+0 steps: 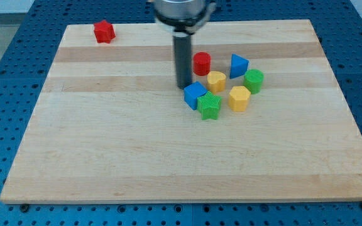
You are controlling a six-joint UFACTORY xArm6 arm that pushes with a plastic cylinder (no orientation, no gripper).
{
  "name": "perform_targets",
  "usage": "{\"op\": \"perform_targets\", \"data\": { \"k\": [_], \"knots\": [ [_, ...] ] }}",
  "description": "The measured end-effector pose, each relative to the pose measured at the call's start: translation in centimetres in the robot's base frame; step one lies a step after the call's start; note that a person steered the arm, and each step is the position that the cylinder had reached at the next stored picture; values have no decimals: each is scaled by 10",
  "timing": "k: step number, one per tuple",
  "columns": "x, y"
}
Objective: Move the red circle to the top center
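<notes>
The red circle (202, 63) stands upright on the wooden board (105, 144), right of centre in the upper half. My tip (184, 86) rests on the board just left of and slightly below the red circle, close to it, and just above the blue cube (194, 94). I cannot tell whether the rod touches the red circle. The rod rises to the arm's head at the view's top.
A cluster lies right of my tip: a yellow block (216, 81), a blue triangle (238, 66), a green block (254, 81), a yellow hexagon (239, 98), a green star (209, 106). A red star-like block (104, 31) sits near the board's top left corner.
</notes>
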State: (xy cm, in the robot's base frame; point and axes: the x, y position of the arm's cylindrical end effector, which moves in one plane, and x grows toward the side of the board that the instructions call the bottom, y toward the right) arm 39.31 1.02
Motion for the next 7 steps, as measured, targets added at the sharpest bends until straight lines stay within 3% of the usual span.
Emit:
{"op": "perform_targets", "data": {
  "k": [2, 5, 7],
  "knots": [
    [-7, 65],
    [-38, 38],
    [-16, 6]
  ]
}}
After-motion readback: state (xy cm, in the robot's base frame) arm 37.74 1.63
